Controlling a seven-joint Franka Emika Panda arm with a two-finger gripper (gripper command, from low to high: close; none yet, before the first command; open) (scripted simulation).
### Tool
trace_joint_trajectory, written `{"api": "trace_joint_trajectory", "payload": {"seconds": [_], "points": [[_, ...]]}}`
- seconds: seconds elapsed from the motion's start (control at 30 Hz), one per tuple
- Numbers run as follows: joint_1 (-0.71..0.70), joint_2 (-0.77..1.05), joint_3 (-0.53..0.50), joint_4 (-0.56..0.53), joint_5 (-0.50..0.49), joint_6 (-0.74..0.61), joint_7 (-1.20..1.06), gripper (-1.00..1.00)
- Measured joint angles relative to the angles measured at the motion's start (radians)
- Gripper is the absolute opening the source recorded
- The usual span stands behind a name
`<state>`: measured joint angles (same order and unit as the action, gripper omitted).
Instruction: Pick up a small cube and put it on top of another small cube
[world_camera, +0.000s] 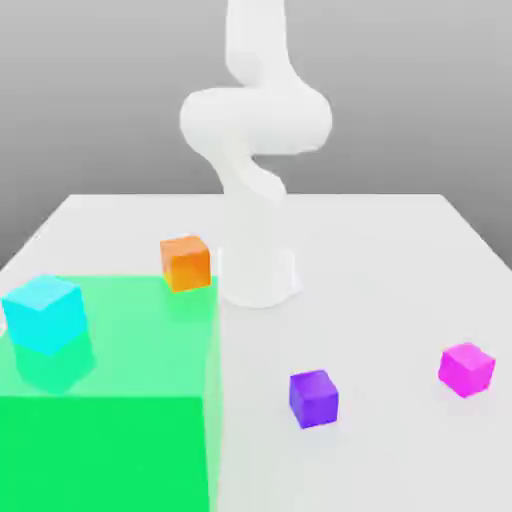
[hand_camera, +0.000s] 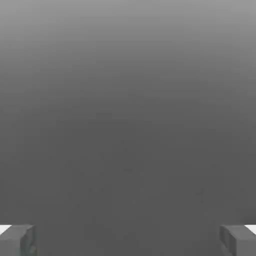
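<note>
I had gripper (hand_camera: 128, 240) wide open, empty, ready for grasp. Violet cube (world_camera: 314, 399) sat apart from pink cube (world_camera: 466, 368); both untouched, free for pickup.

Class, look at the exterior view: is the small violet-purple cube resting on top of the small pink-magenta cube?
No: the small violet-purple cube sits on the white table, apart from the small pink-magenta cube.

Exterior view faces arm (world_camera: 255, 150) across table (world_camera: 380, 260).
</note>
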<state>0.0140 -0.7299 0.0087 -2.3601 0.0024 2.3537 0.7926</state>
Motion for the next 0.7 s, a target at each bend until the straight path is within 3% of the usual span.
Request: {"api": "trace_joint_trajectory", "payload": {"seconds": [0.57, 0.7], "points": [[0.112, 0.623, 0.084, -0.489, 0.014, 0.46, -0.06, 0.0], [0.126, 0.788, 0.079, -0.52, -0.03, 0.589, -0.033, 0.0]]}}
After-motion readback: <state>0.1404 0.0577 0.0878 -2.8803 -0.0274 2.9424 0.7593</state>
